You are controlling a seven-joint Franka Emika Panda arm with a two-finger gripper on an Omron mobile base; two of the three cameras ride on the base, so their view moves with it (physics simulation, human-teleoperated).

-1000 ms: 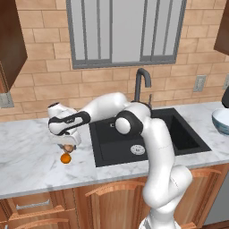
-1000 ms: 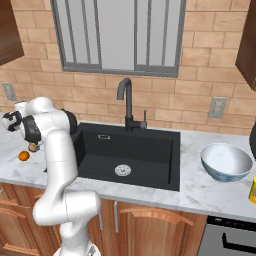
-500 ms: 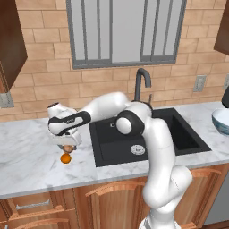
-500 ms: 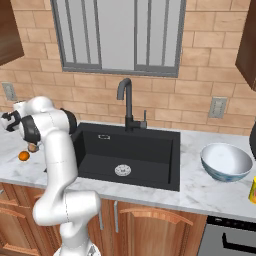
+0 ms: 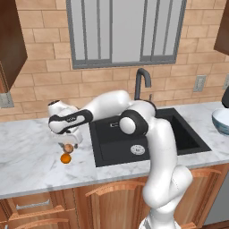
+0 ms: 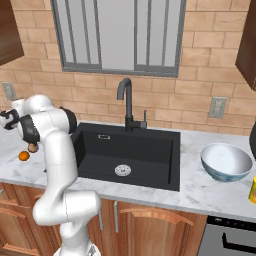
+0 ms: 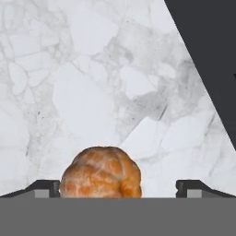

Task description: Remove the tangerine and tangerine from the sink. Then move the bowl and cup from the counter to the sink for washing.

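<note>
Glossy white arm (image 5: 156,147) with rounded segments and dark joint bands.

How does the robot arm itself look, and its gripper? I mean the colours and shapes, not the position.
The arm is glossy white, built of thick rounded tube segments, with dark grey bands and round caps at the joints. No loose cables show. The gripper hangs from a white hand with a dark band; its two fingertips are small, dark and blocky.
</note>
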